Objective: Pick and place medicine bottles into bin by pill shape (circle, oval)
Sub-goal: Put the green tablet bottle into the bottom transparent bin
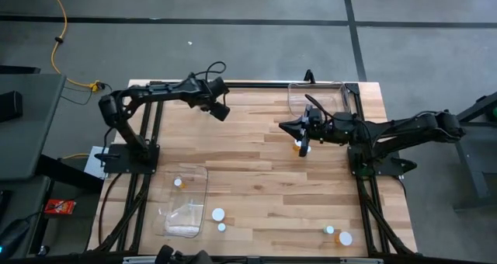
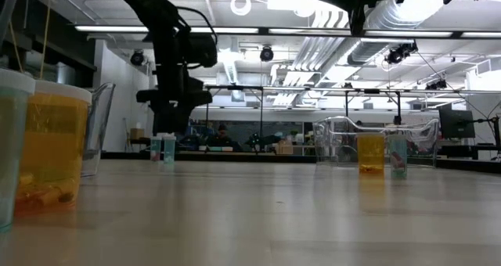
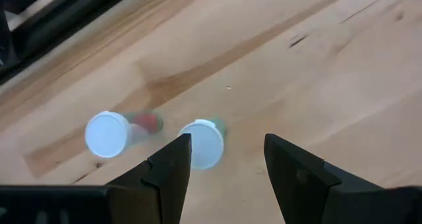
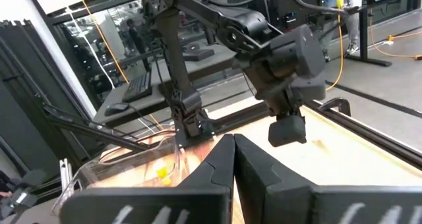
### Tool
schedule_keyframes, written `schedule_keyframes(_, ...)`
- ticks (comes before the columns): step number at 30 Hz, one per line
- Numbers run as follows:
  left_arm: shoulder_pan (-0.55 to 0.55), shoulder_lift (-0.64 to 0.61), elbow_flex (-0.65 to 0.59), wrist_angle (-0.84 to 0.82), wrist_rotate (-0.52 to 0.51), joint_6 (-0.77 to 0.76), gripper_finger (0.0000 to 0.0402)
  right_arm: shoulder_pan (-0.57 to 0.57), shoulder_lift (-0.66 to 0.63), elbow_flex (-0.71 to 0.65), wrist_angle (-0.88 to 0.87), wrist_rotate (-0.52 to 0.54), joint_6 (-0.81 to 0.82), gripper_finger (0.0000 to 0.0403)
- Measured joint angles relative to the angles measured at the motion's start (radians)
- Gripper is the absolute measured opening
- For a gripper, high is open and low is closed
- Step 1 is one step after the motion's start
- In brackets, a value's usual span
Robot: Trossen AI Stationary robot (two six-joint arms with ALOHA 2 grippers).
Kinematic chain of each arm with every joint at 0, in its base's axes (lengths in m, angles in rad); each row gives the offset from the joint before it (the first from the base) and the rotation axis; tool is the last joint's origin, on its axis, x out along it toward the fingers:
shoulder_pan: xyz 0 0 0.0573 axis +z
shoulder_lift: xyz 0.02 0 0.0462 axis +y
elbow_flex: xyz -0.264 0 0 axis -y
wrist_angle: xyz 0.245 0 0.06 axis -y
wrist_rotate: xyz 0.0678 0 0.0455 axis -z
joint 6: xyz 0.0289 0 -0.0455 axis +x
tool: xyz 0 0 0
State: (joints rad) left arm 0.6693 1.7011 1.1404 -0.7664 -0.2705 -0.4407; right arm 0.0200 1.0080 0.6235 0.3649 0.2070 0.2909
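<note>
My left gripper [image 3: 227, 155] [image 1: 220, 109] hangs open, pointing steeply down over the table's far left part. Under it stand two small white-capped bottles: a pale teal one [image 3: 203, 143] close by one finger and another with red inside [image 3: 109, 133] beside it. The low view shows both [image 2: 162, 148] upright on the table. My right gripper [image 4: 233, 148] [image 1: 289, 126] is shut and level, high over the table's middle, holding nothing. An orange bottle [image 1: 301, 146] stands on the table next to it.
One clear bin [image 1: 318, 97] sits at the far right, and another [image 1: 186, 203] at the near left holds a bottle [image 1: 178, 182]. More white-capped bottles stand along the near edge [image 1: 218, 214] [image 1: 345, 238]. Bare wood lies between the arms.
</note>
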Motion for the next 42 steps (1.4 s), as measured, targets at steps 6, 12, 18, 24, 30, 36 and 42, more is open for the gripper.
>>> schedule_keyframes(6, 0.000, 0.014, 0.000, 0.012, -0.073, -0.002, 0.0182, 0.000, 0.000, 0.000, 0.000, 0.000, 0.029, 0.0000)
schedule_keyframes(12, 0.000, 0.006, 0.001, 0.016, -0.076, -0.002, 0.0182, 0.000, 0.000, 0.000, 0.000, 0.000, 0.049, 0.0000)
schedule_keyframes(18, 0.014, 0.009, 0.001, 0.014, -0.040, -0.003, 0.0182, 0.000, 0.000, 0.000, 0.000, 0.000, 0.049, 0.0000)
schedule_keyframes(24, 0.047, 0.012, 0.001, 0.023, -0.041, -0.031, 0.0182, 0.000, 0.000, 0.000, -0.002, 0.000, 0.049, 0.0000)
schedule_keyframes(30, 0.064, 0.012, 0.001, 0.022, 0.017, -0.031, 0.0182, 0.000, 0.000, 0.000, -0.002, 0.000, 0.049, 0.0000)
schedule_keyframes(36, 0.064, 0.012, 0.001, 0.017, 0.024, -0.028, 0.0182, 0.000, 0.000, 0.000, -0.002, 0.000, 0.045, 0.0000)
schedule_keyframes(42, 0.063, 0.012, 0.000, 0.001, 0.036, -0.028, 0.0181, 0.000, 0.000, 0.000, -0.002, 0.000, 0.044, 0.0000)
